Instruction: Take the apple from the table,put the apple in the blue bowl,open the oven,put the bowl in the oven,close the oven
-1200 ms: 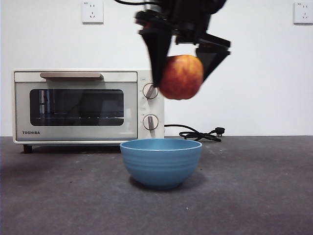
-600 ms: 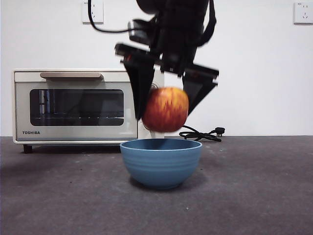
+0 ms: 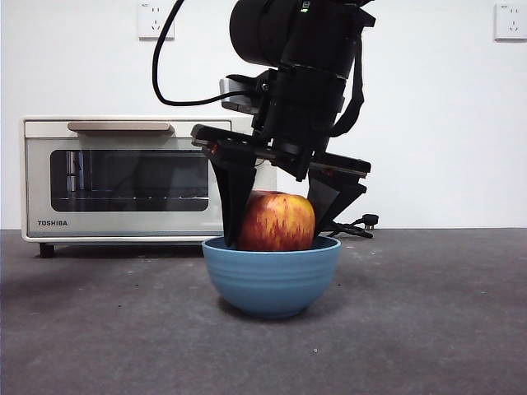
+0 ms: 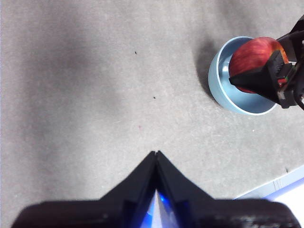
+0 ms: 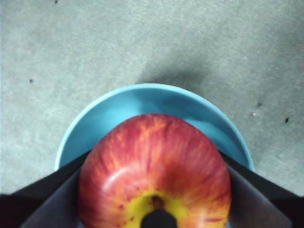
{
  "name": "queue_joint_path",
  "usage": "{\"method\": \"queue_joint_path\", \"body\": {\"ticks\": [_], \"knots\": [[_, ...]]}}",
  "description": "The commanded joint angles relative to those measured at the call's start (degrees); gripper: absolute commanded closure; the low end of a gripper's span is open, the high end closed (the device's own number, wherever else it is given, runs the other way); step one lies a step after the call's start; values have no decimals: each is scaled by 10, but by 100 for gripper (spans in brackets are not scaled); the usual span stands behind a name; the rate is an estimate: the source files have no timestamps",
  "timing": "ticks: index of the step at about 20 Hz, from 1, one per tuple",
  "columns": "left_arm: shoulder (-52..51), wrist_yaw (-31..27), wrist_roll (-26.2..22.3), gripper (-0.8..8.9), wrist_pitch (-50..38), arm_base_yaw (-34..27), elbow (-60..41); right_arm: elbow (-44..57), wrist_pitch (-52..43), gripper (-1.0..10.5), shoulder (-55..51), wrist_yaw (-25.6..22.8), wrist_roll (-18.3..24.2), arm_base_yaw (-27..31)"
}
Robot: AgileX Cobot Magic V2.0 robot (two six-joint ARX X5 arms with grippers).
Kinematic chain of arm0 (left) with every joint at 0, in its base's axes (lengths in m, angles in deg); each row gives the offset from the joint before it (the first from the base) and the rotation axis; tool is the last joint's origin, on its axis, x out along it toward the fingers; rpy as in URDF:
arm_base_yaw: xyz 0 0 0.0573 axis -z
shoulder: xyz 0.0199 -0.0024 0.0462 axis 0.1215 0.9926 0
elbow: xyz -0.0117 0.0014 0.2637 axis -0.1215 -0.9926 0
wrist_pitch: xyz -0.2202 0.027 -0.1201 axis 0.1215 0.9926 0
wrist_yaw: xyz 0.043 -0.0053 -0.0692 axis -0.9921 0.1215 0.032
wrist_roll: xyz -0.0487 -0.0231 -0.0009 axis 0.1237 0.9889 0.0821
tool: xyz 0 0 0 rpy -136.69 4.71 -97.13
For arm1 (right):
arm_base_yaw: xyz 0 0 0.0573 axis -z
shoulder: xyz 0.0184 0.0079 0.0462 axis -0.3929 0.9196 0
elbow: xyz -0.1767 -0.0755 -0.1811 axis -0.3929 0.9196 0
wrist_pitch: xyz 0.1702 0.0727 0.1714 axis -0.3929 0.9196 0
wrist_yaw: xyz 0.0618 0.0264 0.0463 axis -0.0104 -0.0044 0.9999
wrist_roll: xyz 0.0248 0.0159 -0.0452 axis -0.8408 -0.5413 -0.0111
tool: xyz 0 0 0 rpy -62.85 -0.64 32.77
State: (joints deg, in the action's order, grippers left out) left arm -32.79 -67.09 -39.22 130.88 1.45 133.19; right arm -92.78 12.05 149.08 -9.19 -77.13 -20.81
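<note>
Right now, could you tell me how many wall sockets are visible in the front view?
2: one white wall socket high on the wall above the cream-white oven, another white socket at the upper right corner. Others may sit hidden behind the arm.

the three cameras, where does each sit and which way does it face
Front view: low at table height, looking level past the blue bowl to the oven; the right tool reaches down from above, shut on the apple.
Left wrist view: on the left arm, looking down at the table; its own left tool is shut.
Right wrist view: on the right arm, looking straight down onto apple and bowl, jaws either side.
All three share apple and bowl.
</note>
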Motion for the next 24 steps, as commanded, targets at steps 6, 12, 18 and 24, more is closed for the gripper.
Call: {"method": "queue_joint_path", "body": {"ticks": [6, 12, 18, 24], "knots": [[0, 0, 1, 817, -1, 2, 0, 6, -5, 659, 3, 2, -7, -3], [0, 0, 1, 817, 1, 2, 0, 6, -5, 657, 3, 2, -9, -3], [0, 0, 1, 817, 2, 2, 0, 6, -3, 657, 26, 2, -11, -3], [0, 0, -3, 817, 2, 2, 0, 6, -6, 387, 28, 1, -25, -3]]}}
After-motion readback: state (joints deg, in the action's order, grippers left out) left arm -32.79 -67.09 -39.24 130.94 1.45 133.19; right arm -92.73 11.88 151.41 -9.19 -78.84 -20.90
